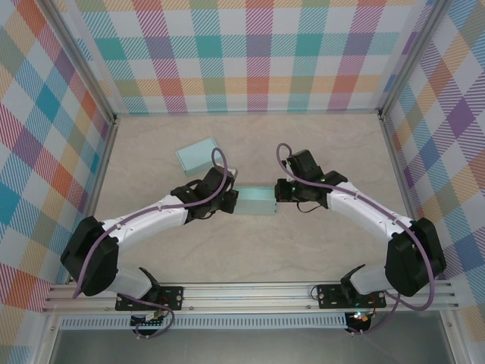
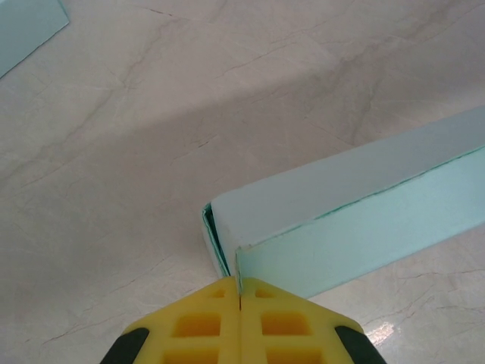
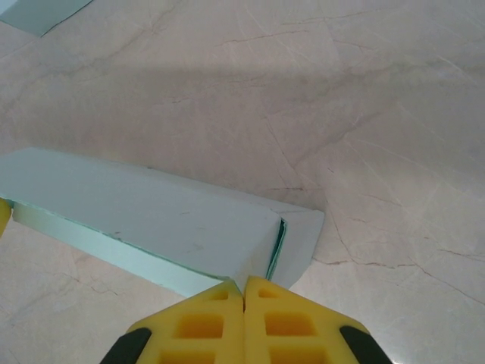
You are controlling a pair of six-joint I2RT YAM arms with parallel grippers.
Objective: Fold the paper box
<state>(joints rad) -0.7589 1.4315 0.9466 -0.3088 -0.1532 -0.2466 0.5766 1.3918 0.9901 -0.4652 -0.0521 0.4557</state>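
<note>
The long pale-teal paper box (image 1: pixel 256 202) lies mid-table on the beige marbled tabletop (image 1: pixel 326 148), between the arms. The left gripper (image 2: pixel 239 282) is clenched empty, with its yellow tips at the box's left end. The right gripper (image 3: pixel 243 282) is likewise clenched at the right end, where a flap stands slightly ajar. The step in hand looks like tucking the end flaps. The next move calls for a square push inward without sliding the box.

Matt paper box (image 1: pixel 256 201), glossy marbled table (image 1: pixel 303 254)

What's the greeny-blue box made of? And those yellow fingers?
The box looks like thin matte paper or card: crisp folds, thin edges. The yellow fingers look like rubber or moulded plastic, with square hollows; I can't tell which.
</note>
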